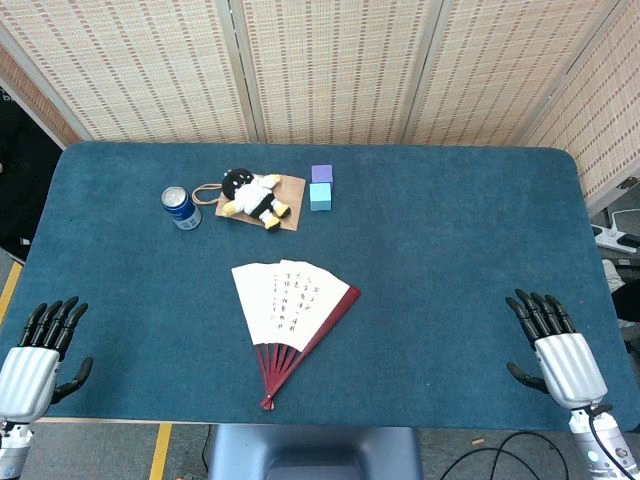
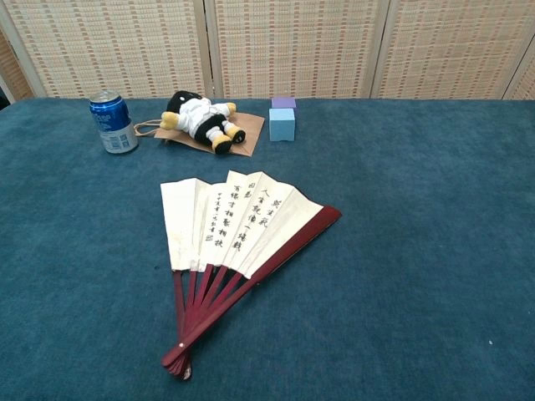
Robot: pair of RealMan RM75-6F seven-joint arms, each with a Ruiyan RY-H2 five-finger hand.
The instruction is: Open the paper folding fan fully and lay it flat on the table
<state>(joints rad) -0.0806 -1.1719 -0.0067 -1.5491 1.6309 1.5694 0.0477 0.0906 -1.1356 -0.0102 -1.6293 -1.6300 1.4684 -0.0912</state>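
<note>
The paper folding fan (image 1: 291, 303) lies flat on the blue table, partly spread, its cream leaf with black writing fanned toward the back and its dark red ribs meeting at a pivot near the front edge. The chest view shows the same fan (image 2: 234, 224) in the middle. My left hand (image 1: 40, 356) hovers at the front left corner, fingers apart, holding nothing. My right hand (image 1: 556, 348) hovers at the front right, fingers apart, also empty. Both hands are far from the fan and absent from the chest view.
At the back of the table stand a blue drink can (image 1: 181, 208), a plush toy (image 1: 253, 197) on a brown paper bag (image 1: 290, 189), and a purple block (image 1: 321, 173) behind a light blue block (image 1: 320, 196). Woven screens close off the back.
</note>
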